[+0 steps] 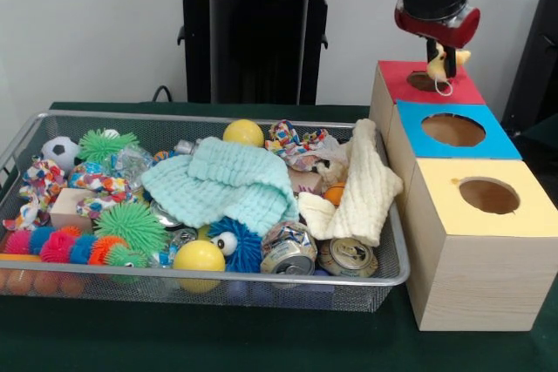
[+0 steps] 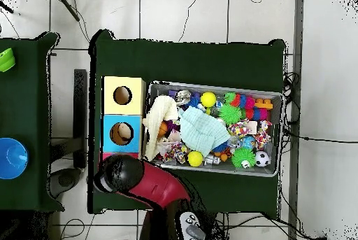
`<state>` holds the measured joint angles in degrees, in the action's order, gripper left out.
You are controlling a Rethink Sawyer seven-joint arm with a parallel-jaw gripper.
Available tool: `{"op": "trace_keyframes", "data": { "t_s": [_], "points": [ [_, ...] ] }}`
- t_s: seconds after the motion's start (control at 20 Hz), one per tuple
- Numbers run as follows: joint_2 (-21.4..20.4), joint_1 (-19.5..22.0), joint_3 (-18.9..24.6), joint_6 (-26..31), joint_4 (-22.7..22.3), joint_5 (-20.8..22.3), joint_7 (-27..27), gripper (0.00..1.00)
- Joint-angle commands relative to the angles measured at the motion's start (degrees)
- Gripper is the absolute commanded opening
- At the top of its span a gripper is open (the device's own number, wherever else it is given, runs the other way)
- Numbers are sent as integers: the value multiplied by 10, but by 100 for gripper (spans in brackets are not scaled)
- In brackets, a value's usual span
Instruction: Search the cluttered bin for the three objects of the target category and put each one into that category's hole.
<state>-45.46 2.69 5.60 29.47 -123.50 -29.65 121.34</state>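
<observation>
My gripper hangs over the red-topped box at the back right. It is shut on a small yellow duck toy, held just above the round hole in the red top. In the overhead view my arm covers the gripper, the toy and most of the red box. The wire mesh bin lies left of the boxes, full of clutter; it also shows in the overhead view. A small orange thing peeks from under the cloths; I cannot tell what it is.
A blue-topped box and a yellow-topped box stand in front of the red one. In the bin lie a mint cloth, a cream cloth, yellow balls, crushed cans and spiky toys.
</observation>
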Motion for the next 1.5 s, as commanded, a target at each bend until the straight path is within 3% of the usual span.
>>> {"op": "trace_keyframes", "data": {
  "t_s": [0.05, 0.3, 0.75, 1.5],
  "points": [
    [-6, 6, 9, 34, -32, 8, 74, 0],
    [18, 26, 14, 1, -35, 17, 42, 0],
    [57, 29, -36, -38, 25, 119, 23, 0],
    [74, 5, -51, -79, 51, 138, 77, 0]
  ]
}}
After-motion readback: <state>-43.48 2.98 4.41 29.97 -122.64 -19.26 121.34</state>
